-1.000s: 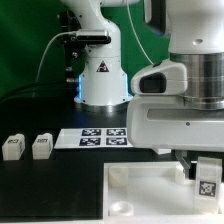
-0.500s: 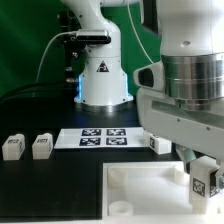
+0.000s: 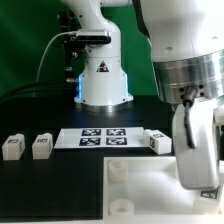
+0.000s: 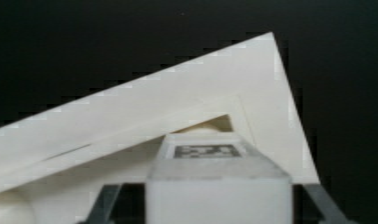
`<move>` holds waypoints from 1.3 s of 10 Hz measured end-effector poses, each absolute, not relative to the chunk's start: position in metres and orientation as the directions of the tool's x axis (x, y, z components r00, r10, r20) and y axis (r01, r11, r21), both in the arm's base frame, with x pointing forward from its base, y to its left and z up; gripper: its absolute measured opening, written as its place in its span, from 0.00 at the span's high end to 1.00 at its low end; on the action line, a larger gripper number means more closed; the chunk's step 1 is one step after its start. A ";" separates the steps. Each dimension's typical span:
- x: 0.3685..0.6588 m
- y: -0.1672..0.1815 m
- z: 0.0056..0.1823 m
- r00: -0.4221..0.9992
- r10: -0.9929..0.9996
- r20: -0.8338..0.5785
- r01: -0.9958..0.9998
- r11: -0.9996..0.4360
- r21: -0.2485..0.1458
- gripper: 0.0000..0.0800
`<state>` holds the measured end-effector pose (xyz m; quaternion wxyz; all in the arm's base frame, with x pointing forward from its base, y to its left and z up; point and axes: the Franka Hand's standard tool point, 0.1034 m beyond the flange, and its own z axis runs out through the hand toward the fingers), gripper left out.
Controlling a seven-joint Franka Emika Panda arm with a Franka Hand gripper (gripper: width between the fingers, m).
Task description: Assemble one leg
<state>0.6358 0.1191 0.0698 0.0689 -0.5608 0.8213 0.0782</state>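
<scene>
My gripper (image 3: 203, 183) hangs low at the exterior view's right, over the right part of the large white panel (image 3: 140, 180). It is shut on a leg (image 4: 211, 170), a white block with a marker tag on its side face. In the wrist view the dark fingers (image 4: 108, 204) press both sides of the leg, which sits just over a corner of the panel (image 4: 168, 100). A round socket (image 3: 120, 168) shows on the panel's far left corner. Three more legs stand on the black table: two at the left (image 3: 12, 147) (image 3: 41, 146) and one behind the panel (image 3: 158, 141).
The marker board (image 3: 95, 137) lies flat between the left legs and the right one. The white robot base (image 3: 102, 75) stands at the back. Cables run along the table's left rear.
The wrist has turned in place, with the leg now held. The leg behind the panel, hidden a second ago, now shows.
</scene>
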 end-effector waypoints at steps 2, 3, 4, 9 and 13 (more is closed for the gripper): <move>0.634 0.119 0.070 -0.334 -0.922 -0.197 -0.943 0.329 0.059 0.63; 0.634 0.120 0.069 -0.300 -0.933 -0.198 -0.954 0.295 0.053 0.63; 0.633 0.120 0.068 -0.264 -0.944 -0.196 -0.965 0.259 0.047 0.41; 0.630 0.120 0.067 0.334 -0.928 -0.166 -0.943 -0.331 -0.047 0.19; 0.629 0.114 0.069 0.879 -0.473 -0.065 -0.476 -0.878 -0.047 0.19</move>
